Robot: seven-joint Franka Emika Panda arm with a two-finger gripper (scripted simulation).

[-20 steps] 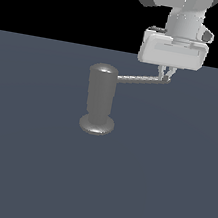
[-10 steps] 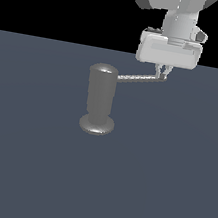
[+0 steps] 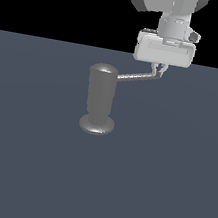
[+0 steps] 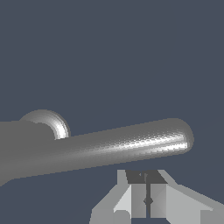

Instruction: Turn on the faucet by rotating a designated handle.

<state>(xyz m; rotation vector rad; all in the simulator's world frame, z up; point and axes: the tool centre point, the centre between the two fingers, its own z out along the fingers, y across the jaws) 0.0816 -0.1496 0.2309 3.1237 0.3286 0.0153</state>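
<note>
The gripper (image 3: 160, 69) hangs from the white hand of the arm at the far tip of the handle (image 3: 137, 77), its fingers drawn in to a narrow stance with almost no gap between them. In the wrist view the two pads (image 4: 139, 199) meet along a thin dark seam, and the handle (image 4: 122, 146) runs as a thick rounded bar just beside the fingertips rather than between them, so the fingers appear pressed together with nothing clamped. In the exterior view the fingertips sit right at the handle's rounded end, touching it or nearly so; whether there is true contact cannot be told. From that tip the handle runs away from the gripper, slanting slightly downward, to the upper side of the faucet (image 3: 100, 99), which stands upright below and toward the exterior view's left of the gripper, resting on its wider round base on the flat grey-blue floor (image 3: 169, 182). In the wrist view the faucet's wide round base shows behind the root of the handle, at the end of the bar farthest from the gripper (image 4: 148, 200).
</note>
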